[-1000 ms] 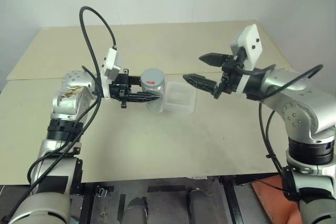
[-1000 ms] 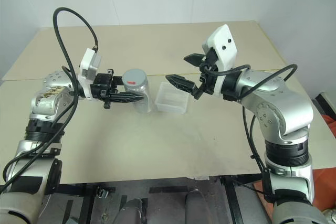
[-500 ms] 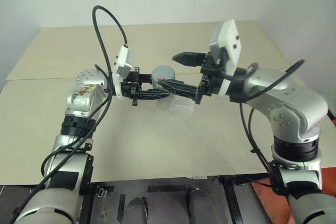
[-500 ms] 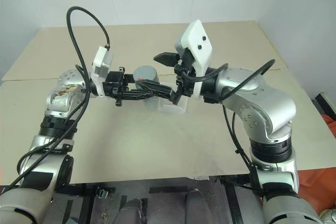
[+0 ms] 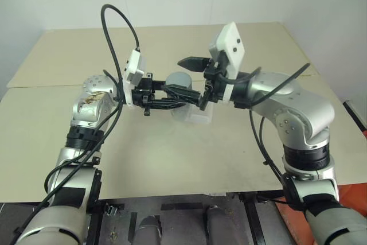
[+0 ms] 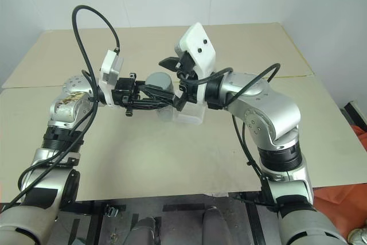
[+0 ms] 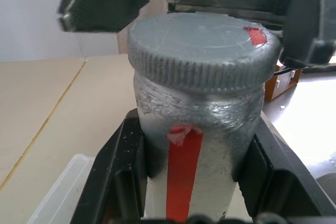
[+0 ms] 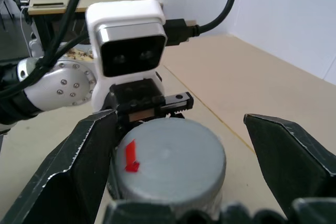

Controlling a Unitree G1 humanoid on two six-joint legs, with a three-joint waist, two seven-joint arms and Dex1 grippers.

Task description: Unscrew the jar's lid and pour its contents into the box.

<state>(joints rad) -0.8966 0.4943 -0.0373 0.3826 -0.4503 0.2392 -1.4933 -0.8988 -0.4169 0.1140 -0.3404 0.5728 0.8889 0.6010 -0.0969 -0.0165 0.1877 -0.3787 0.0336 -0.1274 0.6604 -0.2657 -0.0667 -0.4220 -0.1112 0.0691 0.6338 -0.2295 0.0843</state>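
Note:
The silvery-grey jar (image 5: 179,97) with a red strip (image 7: 183,167) on its side is held upright above the table, my left gripper (image 5: 176,100) shut on its body. Its grey ribbed lid (image 7: 202,44) is screwed on, with a red mark (image 8: 129,158) on top. My right gripper (image 5: 175,76) is open, one finger on each side of the lid, and its fingertips (image 8: 80,174) stand clear of the rim. The clear box (image 5: 199,116) lies on the table just to the right of and below the jar. The contents are hidden inside the jar.
The beige table (image 5: 172,159) has a seam running across its far half. The left wrist's white camera housing (image 8: 128,36) sits just beyond the jar, facing the right gripper. The table's front edge (image 5: 172,196) is close to me.
My right gripper has swung left from beside the box to straddle the jar's lid, staying open. The left gripper still holds the jar.

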